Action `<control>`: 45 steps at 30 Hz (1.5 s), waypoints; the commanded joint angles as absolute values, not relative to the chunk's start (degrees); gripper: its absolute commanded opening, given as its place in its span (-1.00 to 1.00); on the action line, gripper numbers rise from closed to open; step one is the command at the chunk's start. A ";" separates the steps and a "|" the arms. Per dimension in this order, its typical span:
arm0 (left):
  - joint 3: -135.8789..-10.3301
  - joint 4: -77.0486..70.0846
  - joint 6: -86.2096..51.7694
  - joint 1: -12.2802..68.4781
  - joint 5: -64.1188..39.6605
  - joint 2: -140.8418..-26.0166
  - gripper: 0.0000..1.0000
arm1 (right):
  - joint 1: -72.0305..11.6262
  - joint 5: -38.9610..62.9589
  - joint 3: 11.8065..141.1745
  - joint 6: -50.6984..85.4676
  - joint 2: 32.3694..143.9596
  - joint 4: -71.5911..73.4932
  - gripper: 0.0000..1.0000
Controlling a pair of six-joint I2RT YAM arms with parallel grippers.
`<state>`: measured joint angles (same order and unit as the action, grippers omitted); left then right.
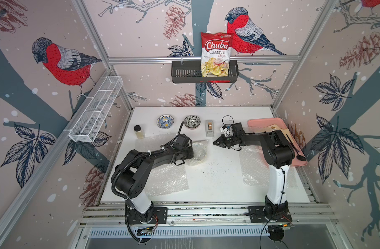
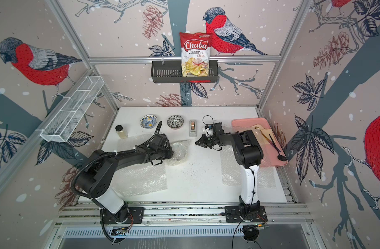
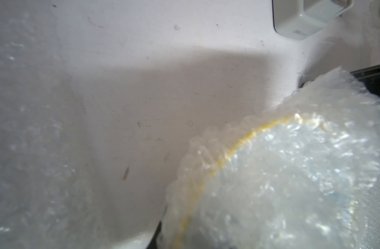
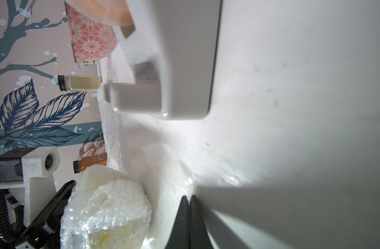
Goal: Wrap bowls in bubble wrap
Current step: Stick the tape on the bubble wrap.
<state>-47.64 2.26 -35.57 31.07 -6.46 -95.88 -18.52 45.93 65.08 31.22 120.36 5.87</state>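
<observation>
The top views are looking down from high above the tape dispenser, while both wrist cameras are sharing it close-up.

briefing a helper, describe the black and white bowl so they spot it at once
On the white table, look along the far side. Two bowls sit between a jar and a tape dispenser. It is the bowl beside the dispenser, black and white inside; its neighbour is blue and yellow.

Left hand part open at wrapped bowl; right hand shut, empty, low, pointing inward.
</observation>
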 commanded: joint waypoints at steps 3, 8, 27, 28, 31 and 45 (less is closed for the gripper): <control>-47.31 7.12 -34.27 31.00 -3.44 -96.59 -0.59 | -17.93 43.97 64.07 28.90 118.69 0.53 -1.00; -47.76 7.01 -33.94 31.09 -3.98 -96.51 -0.59 | -18.19 47.26 63.28 27.00 113.43 -3.82 -1.00; -52.13 7.19 -28.19 31.95 -3.48 -98.74 -0.56 | -33.85 55.63 71.76 14.06 108.74 -29.79 -1.00; -52.47 7.43 -27.84 31.97 -3.22 -99.02 -0.56 | -34.00 55.66 71.67 14.07 108.97 -29.80 -1.00; -53.39 7.74 -26.83 31.99 -2.93 -99.45 -0.54 | -33.76 55.30 71.10 14.23 109.80 -29.71 -1.00; -55.16 8.61 -25.65 33.38 -1.46 -99.19 -0.36 | -31.73 54.60 69.42 15.29 111.96 -27.91 -1.00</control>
